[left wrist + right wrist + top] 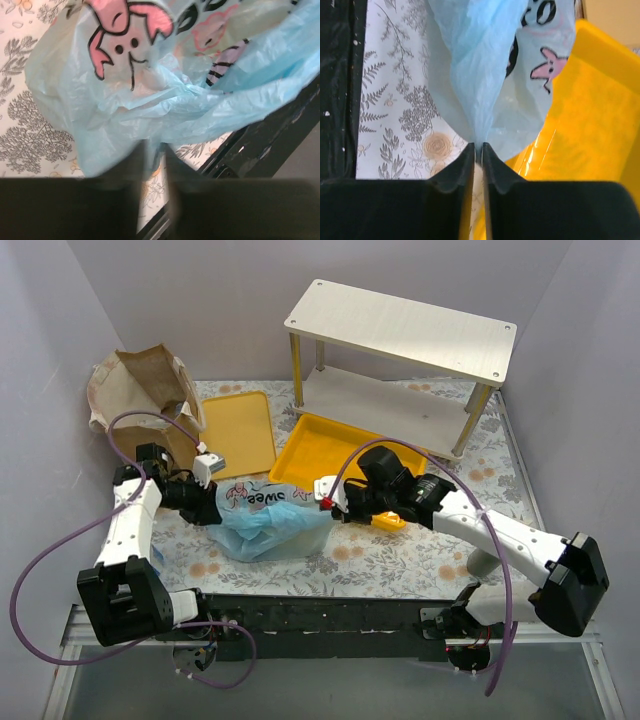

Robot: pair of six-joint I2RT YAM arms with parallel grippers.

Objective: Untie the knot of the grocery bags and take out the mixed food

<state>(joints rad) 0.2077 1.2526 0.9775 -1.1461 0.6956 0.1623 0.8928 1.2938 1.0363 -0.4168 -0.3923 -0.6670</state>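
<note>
The light-blue plastic bag (265, 520) with cartoon prints lies crumpled on the flowered tabletop between both arms. My left gripper (214, 506) is at its left end, shut on a fold of the film (155, 150). My right gripper (326, 502) is at its right end, pinching a gathered strip of the same bag (477, 146). The bag (125, 110) stretches away from the left fingers; in the right wrist view the bag (485, 65) fans upward from the jaws. No knot can be made out. The brown paper bag (140, 390) stands open at the back left. The mixed food is hidden.
Two yellow trays lie behind the blue bag, one (242, 430) at centre left and one (330, 452) under my right wrist. A two-level pale shelf (400, 335) stands at the back right. The black base rail (320, 615) runs along the near edge.
</note>
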